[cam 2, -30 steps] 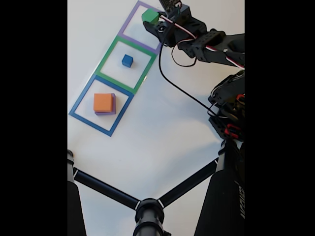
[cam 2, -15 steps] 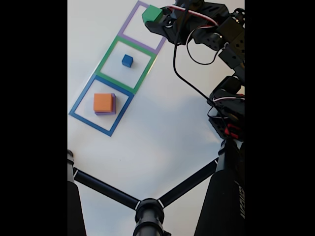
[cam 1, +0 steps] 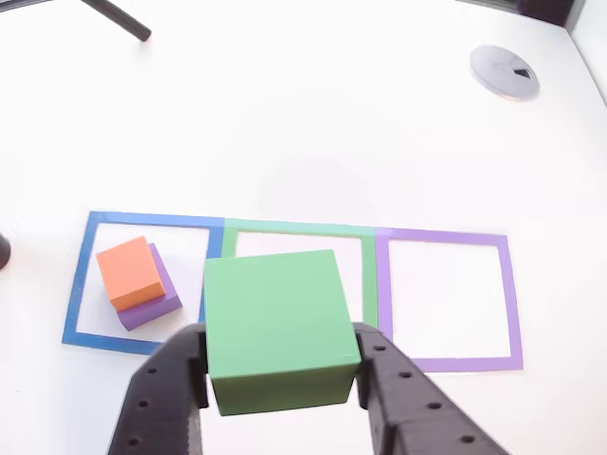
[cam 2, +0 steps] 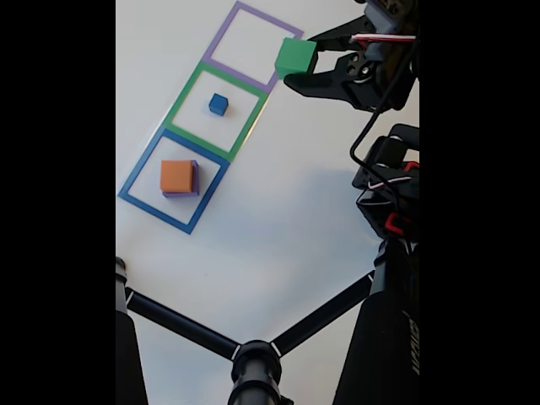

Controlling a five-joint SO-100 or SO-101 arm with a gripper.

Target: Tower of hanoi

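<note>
While its two black fingers [cam 1: 180, 379] press against opposite sides of a green cube [cam 1: 277, 327], the gripper [cam 2: 297, 59] holds the block lifted clear of the white table [cam 2: 278, 211], just beside the right edge of the purple square outline [cam 2: 221, 35] in the fixed view. Seen from the other view, the green cube fills the foreground between the finger pads and covers much of the green square outline [cam 1: 370, 284] behind it, which sits in the middle of a row of three taped frames. To the left in that view lies the blue square outline [cam 1: 81, 284], holding an orange cube [cam 1: 130, 272] stacked on a slightly wider purple block [cam 1: 161, 301], the orange one set a little askew so that the purple shows along its right and lower edges. To the right lies the purple square outline, its inside bare. A small blue cube [cam 2: 218, 104] rests alone near the centre of the green square outline in the fixed view. A red and white cable [cam 2: 380, 38] runs along the top of the arm [cam 2: 388, 177], and a black cable loops down from the gripper toward the arm's base. A black tripod [cam 2: 253, 354] spreads its legs across the bottom of the fixed view, and a round grey disc [cam 1: 505, 71] lies on the table at the far right of the other view
</note>
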